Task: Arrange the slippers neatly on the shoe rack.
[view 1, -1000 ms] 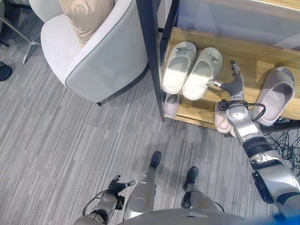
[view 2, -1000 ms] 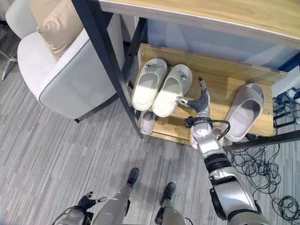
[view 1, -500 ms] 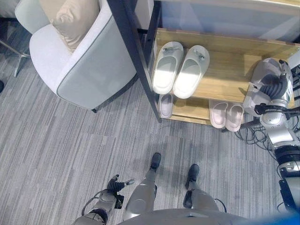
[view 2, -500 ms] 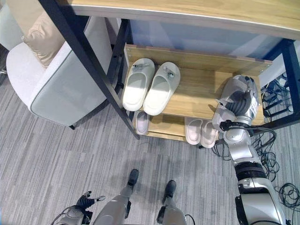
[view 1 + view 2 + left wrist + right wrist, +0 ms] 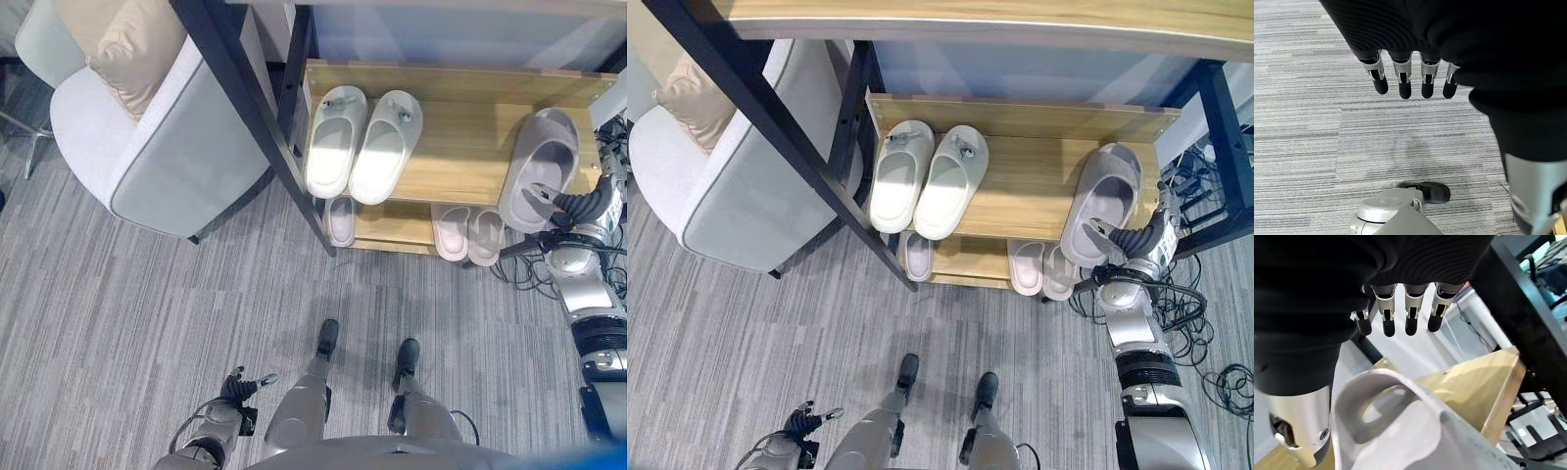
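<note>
At the shelf's right end, right hand [image 5: 1136, 240] beside the grey slipper [image 5: 1101, 201], fingers loosely straight, pinching nothing — overhanging heel likely to tip off if nudged.

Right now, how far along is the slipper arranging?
Done: the cream pair sits side by side on the shelf. In hand: the open right hand is at the heel of the grey slipper, lying angled at the shelf's right end. Left: straightening it. The left hand hangs idle.

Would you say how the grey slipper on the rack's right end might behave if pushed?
The grey slipper looks like thick moulded foam, so probably light and fairly stiff. Its flat sole on the smooth wooden shelf should slide, not tip. Lying by the shelf's end, it could slip off.
</note>
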Motion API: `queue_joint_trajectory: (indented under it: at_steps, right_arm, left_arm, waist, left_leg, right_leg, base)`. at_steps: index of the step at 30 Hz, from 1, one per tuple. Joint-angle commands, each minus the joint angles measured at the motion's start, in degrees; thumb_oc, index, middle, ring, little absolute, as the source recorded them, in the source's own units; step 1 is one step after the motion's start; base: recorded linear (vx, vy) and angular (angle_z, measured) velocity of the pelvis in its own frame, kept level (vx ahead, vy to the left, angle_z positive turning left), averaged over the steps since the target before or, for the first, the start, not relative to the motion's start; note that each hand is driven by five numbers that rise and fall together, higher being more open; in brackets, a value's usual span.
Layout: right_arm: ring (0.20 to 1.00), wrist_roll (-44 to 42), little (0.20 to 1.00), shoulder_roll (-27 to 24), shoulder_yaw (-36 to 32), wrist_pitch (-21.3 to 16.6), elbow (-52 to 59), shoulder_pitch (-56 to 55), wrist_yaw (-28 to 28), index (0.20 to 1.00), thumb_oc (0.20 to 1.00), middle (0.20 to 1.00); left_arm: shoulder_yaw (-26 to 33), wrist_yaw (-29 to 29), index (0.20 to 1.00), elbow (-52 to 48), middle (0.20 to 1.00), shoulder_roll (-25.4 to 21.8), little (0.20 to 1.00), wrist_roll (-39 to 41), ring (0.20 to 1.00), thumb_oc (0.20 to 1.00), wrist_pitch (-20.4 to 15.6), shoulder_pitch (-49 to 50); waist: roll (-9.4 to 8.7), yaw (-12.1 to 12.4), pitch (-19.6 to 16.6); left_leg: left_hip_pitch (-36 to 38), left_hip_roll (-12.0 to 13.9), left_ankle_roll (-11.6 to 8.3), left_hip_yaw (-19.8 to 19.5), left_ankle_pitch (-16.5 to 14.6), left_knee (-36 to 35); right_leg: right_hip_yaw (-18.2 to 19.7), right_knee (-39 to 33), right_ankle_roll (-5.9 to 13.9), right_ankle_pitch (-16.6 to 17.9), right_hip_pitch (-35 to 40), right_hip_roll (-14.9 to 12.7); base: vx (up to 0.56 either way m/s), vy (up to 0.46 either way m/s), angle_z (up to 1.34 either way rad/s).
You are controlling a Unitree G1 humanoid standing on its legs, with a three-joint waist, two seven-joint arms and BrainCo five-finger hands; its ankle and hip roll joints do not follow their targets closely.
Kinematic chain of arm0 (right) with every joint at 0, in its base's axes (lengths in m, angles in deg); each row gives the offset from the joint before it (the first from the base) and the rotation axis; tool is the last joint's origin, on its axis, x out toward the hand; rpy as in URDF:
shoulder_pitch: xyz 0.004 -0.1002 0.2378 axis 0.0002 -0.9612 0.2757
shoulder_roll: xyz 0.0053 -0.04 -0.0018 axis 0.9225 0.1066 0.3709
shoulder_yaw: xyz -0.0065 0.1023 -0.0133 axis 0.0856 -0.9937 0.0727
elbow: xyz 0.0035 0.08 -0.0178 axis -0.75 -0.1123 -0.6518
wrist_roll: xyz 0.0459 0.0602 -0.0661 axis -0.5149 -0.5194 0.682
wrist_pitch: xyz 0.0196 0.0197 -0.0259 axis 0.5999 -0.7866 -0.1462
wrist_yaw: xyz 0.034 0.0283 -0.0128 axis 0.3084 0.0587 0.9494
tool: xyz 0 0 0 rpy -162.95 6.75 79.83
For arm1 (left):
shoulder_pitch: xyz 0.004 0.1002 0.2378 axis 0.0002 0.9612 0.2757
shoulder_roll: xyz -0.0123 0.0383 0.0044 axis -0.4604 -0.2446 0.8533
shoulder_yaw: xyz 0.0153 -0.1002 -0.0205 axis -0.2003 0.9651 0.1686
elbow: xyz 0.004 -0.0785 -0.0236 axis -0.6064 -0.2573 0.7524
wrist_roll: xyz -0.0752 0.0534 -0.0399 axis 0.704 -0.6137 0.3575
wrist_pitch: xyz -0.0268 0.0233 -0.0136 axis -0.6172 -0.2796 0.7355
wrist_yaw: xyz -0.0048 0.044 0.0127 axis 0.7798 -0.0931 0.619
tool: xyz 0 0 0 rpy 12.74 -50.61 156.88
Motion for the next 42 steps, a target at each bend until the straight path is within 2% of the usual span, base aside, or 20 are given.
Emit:
queue_joint_trajectory:
  at_steps: [1, 10, 15, 22, 23, 24, 25, 27, 32, 38, 42]
  right_arm:
    - [1.000, 0.45, 1.000, -2.58, -0.96, -0.68, 1.60, 1.93, 2.20, 1.000, 1.000, 1.000]
    - [1.000, 0.72, 1.000, -7.64, -0.72, 0.98, 0.41, 7.81, 2.46, 1.000, 1.000, 1.000]
    - [1.000, 0.06, 1.000, -8.08, -0.33, 1.28, 0.67, 10.20, 2.64, 1.000, 1.000, 1.000]
    - [1.000, -0.55, 1.000, -11.13, 6.47, 1.60, -9.35, 16.67, -0.71, 1.000, 1.000, 1.000]
    - [0.937, -0.82, 0.937, -12.13, 8.56, 1.36, -12.17, 18.87, -1.63, 0.937, 0.937, 0.937]
    - [0.329, -0.30, 0.329, -13.06, 10.87, 1.36, -14.80, 20.55, -2.54, 0.329, 0.329, 0.329]
    - [0.200, -0.12, 0.200, -13.28, 12.37, 1.38, -16.56, 21.65, -3.43, 0.200, 0.200, 0.200]
    - [0.200, 0.76, 0.200, -14.01, 17.12, 1.45, -23.76, 25.63, -4.97, 0.200, 0.200, 0.200]
    - [0.200, 2.12, 0.200, -12.71, 20.89, 1.25, -27.77, 27.90, -5.45, 0.200, 0.200, 0.200]
    - [0.200, 2.42, 0.200, -10.64, 18.44, 0.60, -22.45, 23.11, -4.28, 0.200, 0.200, 0.200]
    - [0.200, 4.58, 0.200, -7.38, 14.09, 0.23, -13.37, 14.23, -3.19, 0.200, 0.200, 0.200]
  left_arm:
    - [-0.22, 1.49, 1.000, 4.81, 1.000, -0.84, 1.000, 1.03, 1.000, 1.000, 0.17, -2.53]
    - [-0.94, 1.61, 1.000, 4.76, 1.000, -1.26, 1.000, 0.94, 1.000, 1.000, -0.20, -3.96]
    - [-1.37, 1.66, 1.000, 4.58, 1.000, -1.21, 1.000, 1.36, 1.000, 1.000, -0.45, -4.84]
    - [-2.86, 1.62, 1.000, 3.97, 1.000, -1.62, 1.000, 1.92, 1.000, 1.000, -1.17, -5.67]
    - [-3.34, 1.63, 1.000, 3.94, 1.000, -1.84, 1.000, 1.77, 1.000, 1.000, -1.33, -5.61]
    - [-3.75, 1.54, 1.000, 4.11, 1.000, -2.03, 1.000, 1.74, 1.000, 1.000, -1.40, -5.49]
    - [-3.99, 1.56, 1.000, 4.21, 1.000, -2.03, 1.000, 1.68, 1.000, 1.000, -1.45, -5.33]
    - [-5.13, 1.59, 1.000, 4.45, 1.000, -2.22, 1.000, 1.31, 1.000, 1.000, -1.68, -4.51]
    - [-6.09, 1.69, 1.000, 4.56, 1.000, -1.97, 1.000, 0.83, 1.000, 1.000, -1.86, -4.08]
    - [-5.25, 2.09, 1.000, 4.45, 1.000, -1.74, 1.000, 0.98, 1.000, 1.000, -1.47, -4.96]
    - [-4.32, 2.00, 1.000, 4.57, 1.000, -0.77, 1.000, -0.25, 1.000, 1.000, -0.71, -4.56]
  waist:
    - [-1.60, -0.11, 0.29]
    - [-0.56, -0.26, 2.07]
    - [-0.15, -0.35, 2.62]
    - [0.21, -0.10, 3.15]
    - [0.23, 0.02, 3.28]
    - [0.18, 0.20, 3.28]
    - [0.17, 0.32, 3.49]
    - [0.01, 0.86, 3.20]
    - [0.11, 1.25, 3.21]
    - [-0.12, 0.79, 3.11]
    - [-0.57, 0.06, 2.22]
  left_leg:
    - [0.80, -0.73, -0.15, 3.10, -6.34, 0.26]
    - [-1.11, -1.24, -0.35, 3.93, -5.83, 0.26]
    - [-1.57, -1.21, -0.39, 4.46, -5.79, 0.26]
    - [-2.28, -1.31, -0.76, 4.72, -5.37, 0.26]
    - [-2.43, -1.32, -0.89, 4.75, -5.22, 0.26]
    - [-2.58, -1.27, -0.97, 4.71, -5.08, 0.26]
    - [-2.24, -1.20, -1.04, 4.70, -5.28, 0.26]
    - [-2.55, -1.35, -1.02, 4.27, -4.93, 0.26]
    - [-2.19, -1.24, -1.06, 4.18, -4.76, 0.26]
    - [-1.32, -1.11, -0.96, 4.08, -5.01, 0.26]
    - [0.58, -0.99, -0.45, 4.22, -5.89, 0.26]
  right_leg:
    - [0.52, 0.65, 3.69, -3.97, 2.77, -2.77]
    - [1.51, 0.78, 3.87, -2.99, 0.43, -3.27]
    - [2.18, 0.84, 3.87, -2.76, -0.38, -3.42]
    - [2.11, 0.80, 3.87, -2.52, -1.05, -3.67]
    - [1.95, 0.75, 3.90, -2.46, -1.09, -3.66]
    - [1.81, 0.72, 3.95, -2.45, -1.13, -3.70]
    - [1.81, 0.83, 3.91, -2.66, -0.86, -3.66]
    - [1.48, 0.94, 3.95, -2.36, -1.00, -3.84]
    - [1.29, 0.94, 3.94, -2.42, -0.62, -3.86]
    - [1.07, 1.27, 3.97, -2.73, 0.31, -3.88]
    - [1.16, 2.07, 3.82, -3.54, 1.92, -3.94]
  base:
    - [0.00, 0.000, 0.00]
    - [0.00, 0.002, -0.02]
    - [0.01, -0.002, -0.09]
    - [0.00, 0.000, 0.00]
    - [0.00, 0.000, 0.00]
    - [0.00, 0.000, 0.00]
    - [0.00, 0.000, 0.00]
    - [0.00, -0.009, 0.02]
    - [0.00, 0.001, 0.01]
    - [-0.02, 0.002, 0.01]
    - [-0.03, -0.007, 0.02]
